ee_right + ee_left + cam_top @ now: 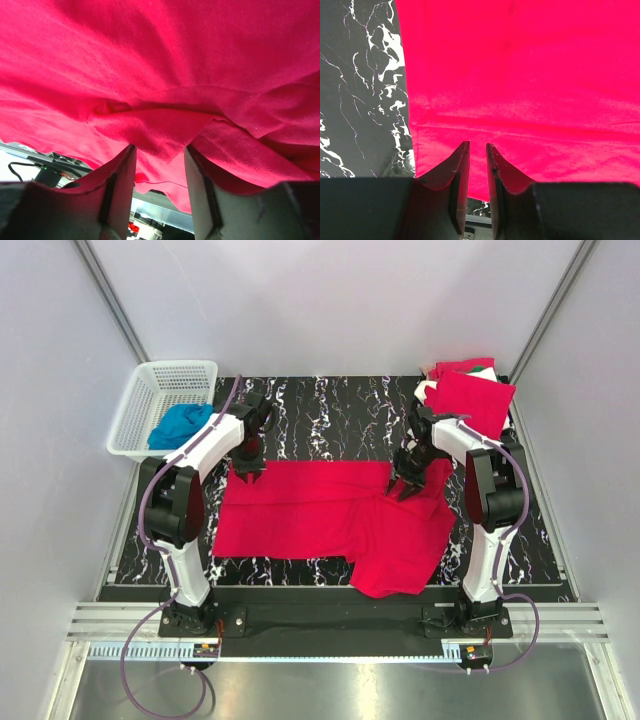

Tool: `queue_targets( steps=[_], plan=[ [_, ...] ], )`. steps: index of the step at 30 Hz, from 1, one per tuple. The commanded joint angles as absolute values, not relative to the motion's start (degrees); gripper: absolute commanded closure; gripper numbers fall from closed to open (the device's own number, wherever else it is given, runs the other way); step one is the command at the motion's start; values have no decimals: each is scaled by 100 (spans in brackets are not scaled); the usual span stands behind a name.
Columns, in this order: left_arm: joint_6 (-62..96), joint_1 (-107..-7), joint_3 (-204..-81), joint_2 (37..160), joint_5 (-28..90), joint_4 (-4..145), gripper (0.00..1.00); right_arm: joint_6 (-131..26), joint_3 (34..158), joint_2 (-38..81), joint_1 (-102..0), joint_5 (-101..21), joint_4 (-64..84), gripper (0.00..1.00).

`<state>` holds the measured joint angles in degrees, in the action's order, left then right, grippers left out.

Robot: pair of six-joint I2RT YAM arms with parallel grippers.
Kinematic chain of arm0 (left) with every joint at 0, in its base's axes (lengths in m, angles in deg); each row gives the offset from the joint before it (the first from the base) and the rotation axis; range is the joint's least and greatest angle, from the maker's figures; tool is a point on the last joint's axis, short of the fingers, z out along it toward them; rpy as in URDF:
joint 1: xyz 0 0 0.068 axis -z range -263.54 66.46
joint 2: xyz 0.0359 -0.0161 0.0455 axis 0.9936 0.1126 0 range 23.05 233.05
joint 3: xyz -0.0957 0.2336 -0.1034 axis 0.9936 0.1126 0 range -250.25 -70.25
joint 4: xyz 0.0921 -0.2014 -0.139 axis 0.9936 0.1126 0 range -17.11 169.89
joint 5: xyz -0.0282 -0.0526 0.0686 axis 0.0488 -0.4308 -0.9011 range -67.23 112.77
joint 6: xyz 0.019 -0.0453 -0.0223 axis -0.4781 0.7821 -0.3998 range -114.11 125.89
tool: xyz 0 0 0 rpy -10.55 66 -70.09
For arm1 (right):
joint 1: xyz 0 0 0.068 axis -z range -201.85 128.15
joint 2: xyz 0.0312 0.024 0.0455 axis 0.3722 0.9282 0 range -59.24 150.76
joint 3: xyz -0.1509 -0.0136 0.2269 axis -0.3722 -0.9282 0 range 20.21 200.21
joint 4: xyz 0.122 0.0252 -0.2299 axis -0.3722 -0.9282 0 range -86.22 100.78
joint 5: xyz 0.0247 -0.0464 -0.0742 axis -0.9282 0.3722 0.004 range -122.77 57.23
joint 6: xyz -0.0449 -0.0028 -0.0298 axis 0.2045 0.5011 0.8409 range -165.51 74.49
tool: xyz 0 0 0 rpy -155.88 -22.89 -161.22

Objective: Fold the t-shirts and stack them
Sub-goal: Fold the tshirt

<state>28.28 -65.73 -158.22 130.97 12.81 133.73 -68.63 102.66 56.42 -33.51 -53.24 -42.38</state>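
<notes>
Red t-shirt (320,510) lies spread across centre frame on the marble-print mat (330,400), lower-right part rumpled and hanging twd the near edge. Folded stack (470,395) sits upper right, one piece showing white/green. L gripper (247,470) is at the shirt's upper-left corner, jaws nearly together w/ red cloth seen below through the slim gap; we read it as hovering, holding nothing. R gripper (407,488) is centre-right, jaws spread, straddling a bunched ridge of fabric, not clamped. Risks as we judge them: R may close on several layers at once, since the ridge looks doubled, so the fold drags crooked. L has no hold on the cloth, so that corner could slip if R pulls hard. Rumpled lower part may trap wrinkles in the fold.
</notes>
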Motion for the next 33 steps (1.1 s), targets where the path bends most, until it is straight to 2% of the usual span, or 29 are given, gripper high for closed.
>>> queue_targets(
  steps=[1,7,11,12,14,22,33],
  plan=[
    [2742,-6561,-15832,12984,1125,13284,77,-6942,10546,5625,-3415,-5290,-4186,53],
    [2742,-6561,-15884,13019,1152,13266,77,-6951,10634,5555,-3424,-5254,-4292,63],
    [2742,-6569,-15867,13036,1187,13231,77,-6942,10686,5511,-3433,-5219,-4388,83],
    [2751,-6561,-15876,13028,1195,13222,77,-6933,10687,5485,-3433,-5210,-4423,92],
    [2751,-6561,-15867,13037,1213,13205,77,-6942,10678,5458,-3433,-5210,-4450,99],
    [2760,-6561,-15964,13107,1292,13169,77,-7065,10590,5116,-3529,-5298,-4696,100],
    [2707,-6561,-16017,12993,1310,13108,77,-7891,9783,4386,-4372,-5492,-4661,100]
  ],
)
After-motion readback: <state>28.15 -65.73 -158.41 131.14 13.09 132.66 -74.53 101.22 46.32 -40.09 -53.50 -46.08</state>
